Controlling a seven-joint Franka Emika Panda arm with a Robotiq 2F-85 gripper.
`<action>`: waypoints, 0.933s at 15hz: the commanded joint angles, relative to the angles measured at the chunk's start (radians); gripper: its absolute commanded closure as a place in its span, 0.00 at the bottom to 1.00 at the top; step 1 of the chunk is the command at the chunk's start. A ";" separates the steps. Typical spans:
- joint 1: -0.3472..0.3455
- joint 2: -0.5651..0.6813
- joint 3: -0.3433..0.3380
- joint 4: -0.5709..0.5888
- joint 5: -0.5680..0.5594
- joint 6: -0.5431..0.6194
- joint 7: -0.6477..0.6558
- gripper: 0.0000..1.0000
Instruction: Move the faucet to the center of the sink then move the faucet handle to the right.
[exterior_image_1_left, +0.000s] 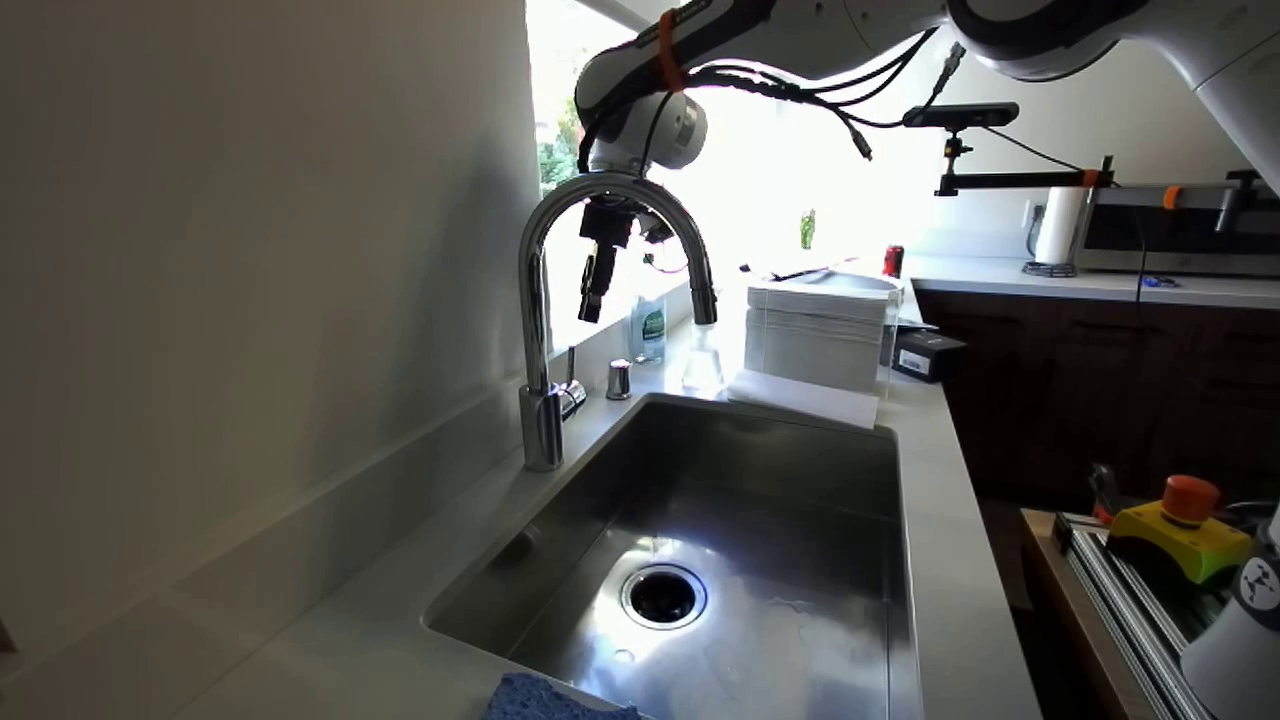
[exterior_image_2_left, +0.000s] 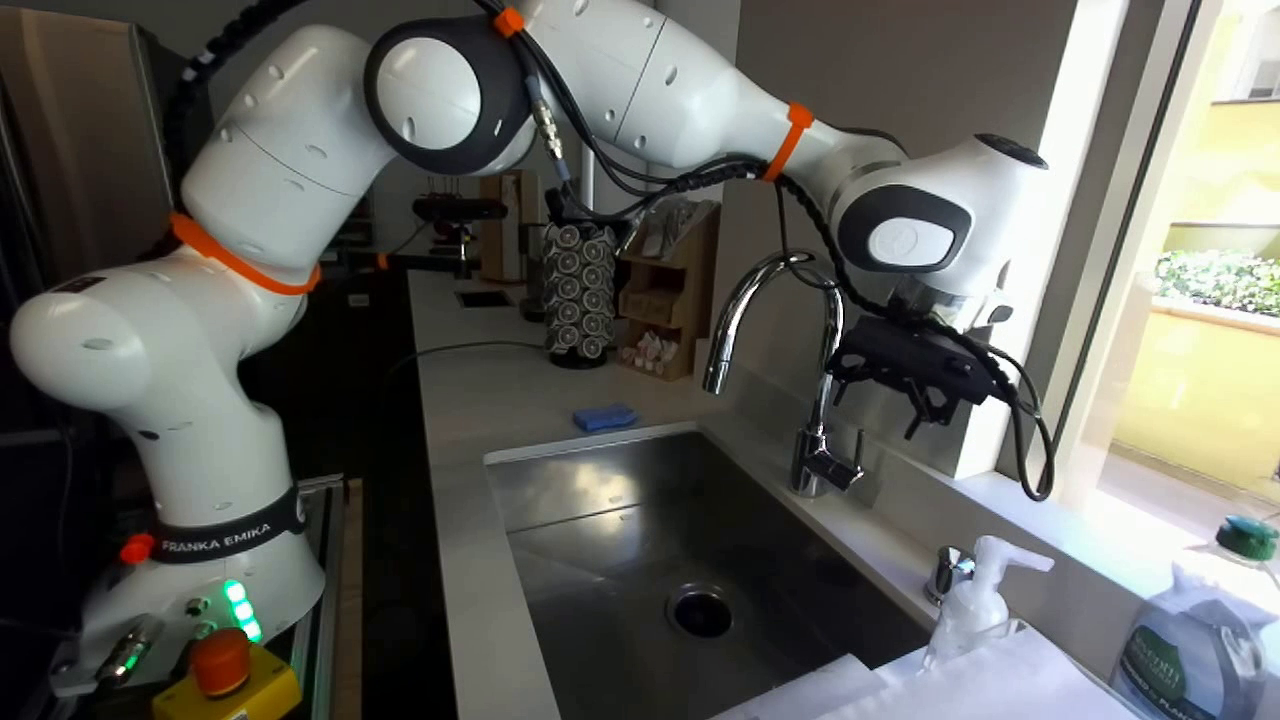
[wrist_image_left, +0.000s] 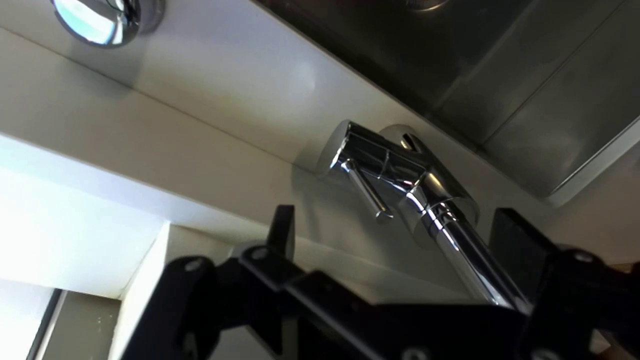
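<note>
Faucet (exterior_image_1_left: 533, 300) stands at the rear edge of the worktop (exterior_image_1_left: 955, 530), beside the sink (exterior_image_1_left: 800, 590). Gripper (wrist_image_left: 394, 217): jaws apart, nothing held. Chrome likely slippery, swivel stiff: take hold at spout's end (exterior_image_1_left: 705, 297); faucet handle (wrist_image_left: 366, 190) should yield lightly at its tip.

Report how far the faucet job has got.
Not done yet; the faucet appears to arch over the sink, though exact centering is unclear. In hand: nothing gripped; the open gripper faces the faucet handle. Left, probably: moving that handle right; it stands upright in both exterior views.
</note>
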 joint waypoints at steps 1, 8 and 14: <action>0.012 0.051 -0.004 0.047 -0.013 0.004 0.020 0.00; 0.014 0.107 0.002 0.069 -0.008 0.076 0.037 0.06; 0.013 0.127 0.013 0.086 -0.009 0.113 0.056 0.50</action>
